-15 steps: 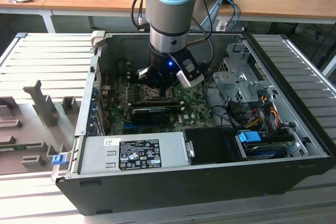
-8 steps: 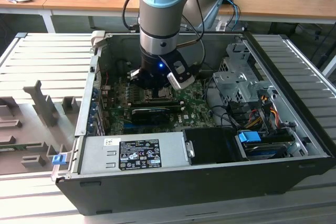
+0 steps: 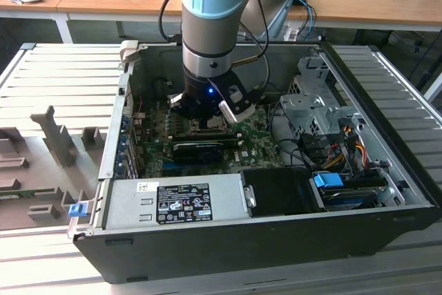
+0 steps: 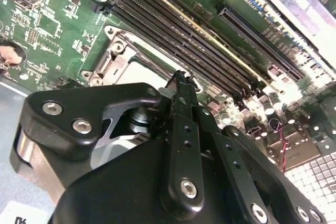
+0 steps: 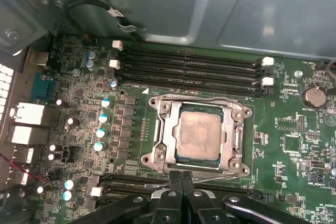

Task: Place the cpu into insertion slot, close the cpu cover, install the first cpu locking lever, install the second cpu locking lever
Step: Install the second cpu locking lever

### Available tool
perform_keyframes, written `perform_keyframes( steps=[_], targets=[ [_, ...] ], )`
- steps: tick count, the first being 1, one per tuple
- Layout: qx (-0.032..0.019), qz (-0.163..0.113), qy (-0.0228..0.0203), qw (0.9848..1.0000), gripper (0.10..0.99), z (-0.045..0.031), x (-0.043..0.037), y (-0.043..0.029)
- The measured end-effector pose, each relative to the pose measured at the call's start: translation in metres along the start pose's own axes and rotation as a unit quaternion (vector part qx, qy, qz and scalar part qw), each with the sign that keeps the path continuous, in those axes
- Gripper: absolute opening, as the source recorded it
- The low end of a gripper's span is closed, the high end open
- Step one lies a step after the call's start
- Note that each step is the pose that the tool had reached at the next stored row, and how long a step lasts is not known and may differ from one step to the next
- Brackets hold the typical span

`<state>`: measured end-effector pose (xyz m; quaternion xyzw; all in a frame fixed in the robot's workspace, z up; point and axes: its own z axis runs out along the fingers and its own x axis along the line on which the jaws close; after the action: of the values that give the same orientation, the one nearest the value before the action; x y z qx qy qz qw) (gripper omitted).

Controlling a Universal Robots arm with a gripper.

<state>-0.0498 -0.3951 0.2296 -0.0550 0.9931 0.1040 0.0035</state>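
Note:
The cpu lies flat in the insertion slot on the green board, its pale metal top showing. The silvery cpu cover lies down around the chip as a frame. A thin metal lever rod runs along the socket edge nearest my fingers. My gripper is shut with its black fingertips together right at that rod, at the socket's edge; whether they touch it I cannot tell. In the second wrist view my gripper hangs just beside the cpu. The exterior view shows my gripper low inside the computer case.
Long black memory slots run along the far side of the socket. A black card lies across the board at the gripper's near side. A power supply, a drive cage and cables crowd the case. Grey case walls stand close.

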Motion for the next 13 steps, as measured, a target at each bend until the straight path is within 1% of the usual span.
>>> perform_keyframes(
  steps=[2,6,7,8,10,11,13],
  targets=[
    [-0.0011,0.0,-0.0001,1.0,0.106,-0.0003,0.0021,-0.0011],
    [-0.0048,0.0,-0.0011,1.0,0.106,-0.0009,0.0105,-0.0033],
    [-0.0078,-0.001,-0.0015,1.0,0.106,-0.0009,0.0128,-0.0037],
    [-0.0122,-0.001,-0.0019,0.9999,0.106,-0.0007,0.0139,-0.004],
    [-0.0195,-0.003,-0.0023,0.9998,0.106,0.0012,0.0146,-0.0045],
    [-0.0215,-0.004,-0.0024,0.9998,0.106,0.004,0.0149,-0.0052],
    [-0.0235,-0.006,-0.0019,0.9997,0.106,0.01,0.0155,-0.0067]
  ],
)
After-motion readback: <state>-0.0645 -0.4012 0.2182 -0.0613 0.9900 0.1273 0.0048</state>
